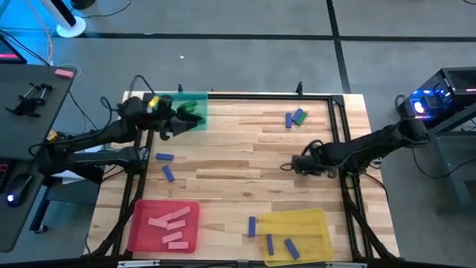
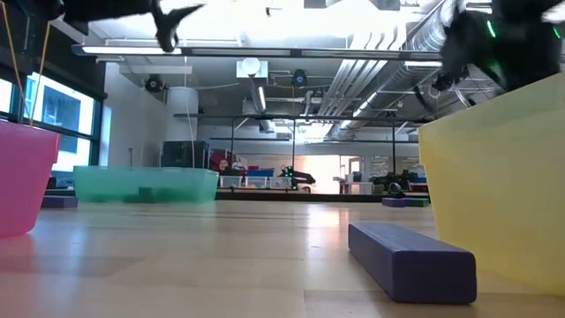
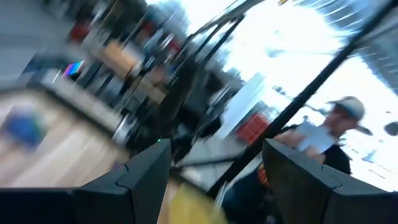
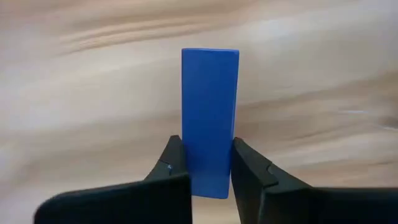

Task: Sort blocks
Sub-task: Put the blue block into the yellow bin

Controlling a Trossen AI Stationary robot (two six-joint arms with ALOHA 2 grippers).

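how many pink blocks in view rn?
At least 5, in the red tray at the table's near-left corner. More could be hidden under the arms.

The bench (image 1: pixel 245 160) is pale wood with a streaked grain running in planks, edged by a black frame. Three trays stand on it: a translucent green tray (image 1: pixel 195 104), a red-pink tray (image 1: pixel 141 223) holding pink blocks (image 1: pixel 169 221), and a yellow tray (image 1: pixel 312 223) holding blue blocks (image 1: pixel 291 249). More blue blocks (image 1: pixel 164 157) lie on the bare wood, and one green block (image 1: pixel 300 115) sits beside a blue one. The right claw (image 4: pixel 208 163) is black, closed on a bright blue block (image 4: pixel 210 118). The left claw (image 3: pixel 211 168) is dark grey.
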